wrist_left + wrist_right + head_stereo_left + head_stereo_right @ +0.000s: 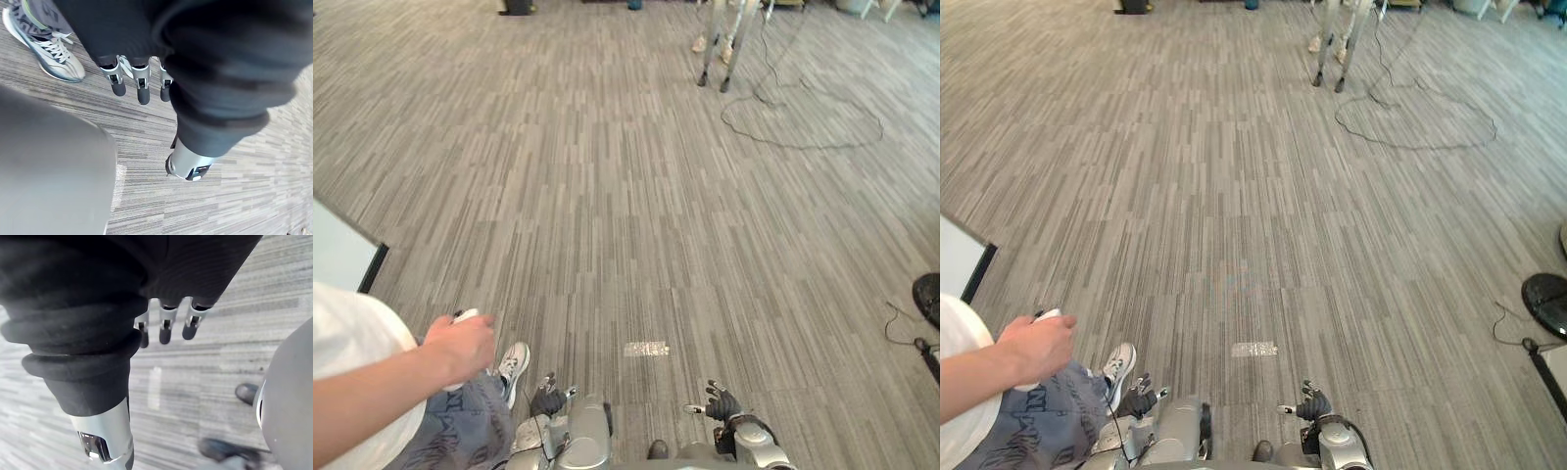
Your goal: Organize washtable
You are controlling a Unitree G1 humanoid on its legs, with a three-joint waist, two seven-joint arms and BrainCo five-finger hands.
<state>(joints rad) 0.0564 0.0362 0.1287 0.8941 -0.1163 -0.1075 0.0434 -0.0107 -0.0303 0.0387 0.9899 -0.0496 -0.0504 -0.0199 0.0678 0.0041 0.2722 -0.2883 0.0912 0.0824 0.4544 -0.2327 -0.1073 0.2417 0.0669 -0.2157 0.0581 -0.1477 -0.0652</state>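
Fingers [143, 90] of left hand [546, 399] are being hung straight and loose, nothing pinched; right hand [722, 403] likewise, both being carried low, probably for walking. Carpet floor [636, 215] is being faced; washtable judged elsewhere. White controller [465, 315] is being gripped by a person's hand [460, 348] alongside.

Grey streaked floor [607, 196], white sneaker [514, 364], patterned grey trousers [460, 431].

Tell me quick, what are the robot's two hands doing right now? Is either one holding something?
Left hand: open, holding nothing.
Right hand: open, holding nothing.
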